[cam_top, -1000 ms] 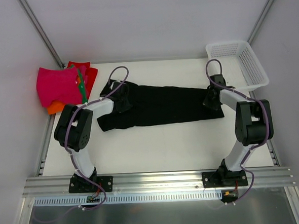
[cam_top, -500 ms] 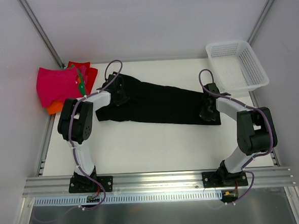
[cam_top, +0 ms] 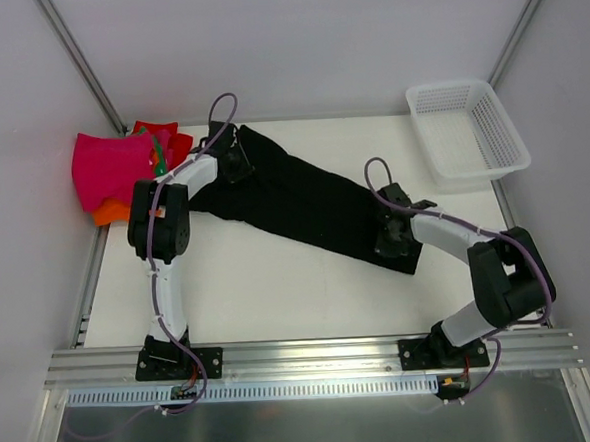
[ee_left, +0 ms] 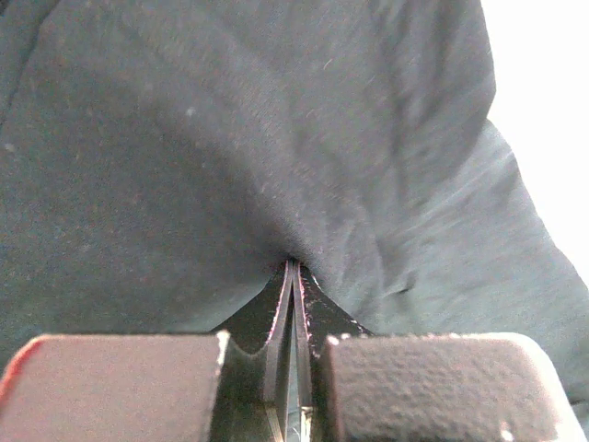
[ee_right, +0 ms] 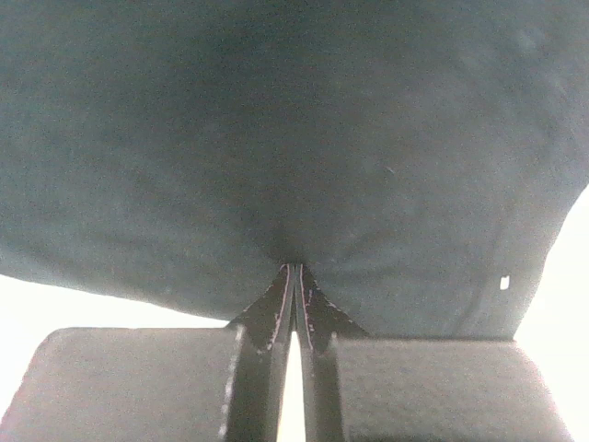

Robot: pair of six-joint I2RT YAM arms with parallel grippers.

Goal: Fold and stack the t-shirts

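The black shirt [cam_top: 303,195] is lying stretched out on the table [cam_top: 279,292], pinched at both ends. The left gripper [cam_top: 233,165] is holding the end in the upper left of the overhead frame. The right gripper [cam_top: 391,237] is holding the end at lower right of centre. In each wrist view the two jaws are pressing together with no gap at the tips, and a fold of black cloth is coming out from between them.

The shirt's long axis is running diagonally, from the upper left down to the lower right of the overhead frame. The band of cloth is looking wider at the upper left end.

The overhead view is showing the whole shirt and its surroundings. The folded shirts [cam_top: 122,171] are sitting at the far left edge of the table, pink on top, with orange, red and green showing at the edges. The upper left end of the black shirt is lying near this pile. A white basket [cam_top: 467,130] is standing in the upper right, well apart from the shirt.

The wrist views are showing the grip points only. In the left wrist view, creases are spreading up and to the right from the pinch. In the right wrist view, the cloth is hanging smooth, with its edge curving across the lower left. A small white speck [ee_right: 503,283] is showing near the lower right edge.
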